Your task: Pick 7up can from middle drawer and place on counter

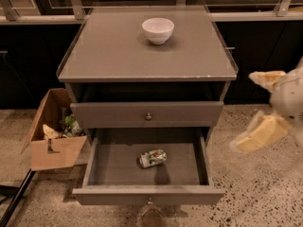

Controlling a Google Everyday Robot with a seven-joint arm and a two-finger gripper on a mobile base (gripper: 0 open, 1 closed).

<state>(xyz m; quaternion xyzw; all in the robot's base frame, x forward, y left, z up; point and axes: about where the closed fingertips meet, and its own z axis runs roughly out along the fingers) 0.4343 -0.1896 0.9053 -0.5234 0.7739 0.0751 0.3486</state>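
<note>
The 7up can [152, 158] lies on its side on the dark floor of the middle drawer [102, 167], which is pulled open at the bottom of the cabinet. The counter [109, 51] is the flat grey-brown cabinet top above it. My gripper [256, 107] hangs in the air to the right of the cabinet, at about the height of the closed drawer, well apart from the can. Its two pale yellow fingers [259, 134] are spread apart and hold nothing.
A white bowl [158, 30] stands on the back middle of the counter. A closed drawer with a round knob [148, 116] sits above the open one. An open cardboard box [53, 129] with rubbish stands on the speckled floor at the left. Dark cabinets run behind.
</note>
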